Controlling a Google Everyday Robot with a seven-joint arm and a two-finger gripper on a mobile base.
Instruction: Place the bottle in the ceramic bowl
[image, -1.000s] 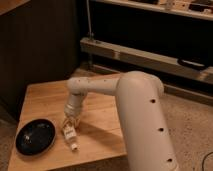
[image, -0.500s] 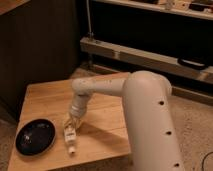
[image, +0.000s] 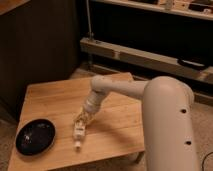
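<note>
One gripper (image: 82, 120), pale and yellowish at the end of the white arm (image: 107, 90), is hanging low over the wooden table (image: 50, 97), close to the middle of the top and a little toward its 6 o'clock edge. It is sitting right at the upper end of the bottle (image: 78, 134), and the two are running together in the view, with the gripper pinching the bottle. The bottle is stretching away from the gripper toward 6 o'clock, leaning slightly to 7, with its white cap (image: 77, 146) pointing at the near edge of the table; whether it is resting on the wood or hanging just above it is not showing. The ceramic bowl (image: 35, 136) is sitting on the table at 9 o'clock from the bottle, near it but apart, close to the table's 7 o'clock corner, black and glossy, with small specks glinting inside; the bottle is lying outside it. From the gripper the arm is rising toward 1 o'clock to a rounded joint, then bending toward 3 o'clock into a thick white column (image: 167, 125) that is filling the lower right of the view. Beyond the table, between 12 and 3 o'clock, a long grey ledge (image: 145, 55) is running across in front of dark panelling, and a speckled floor (image: 202, 127) is showing at 3 o'clock.
</note>
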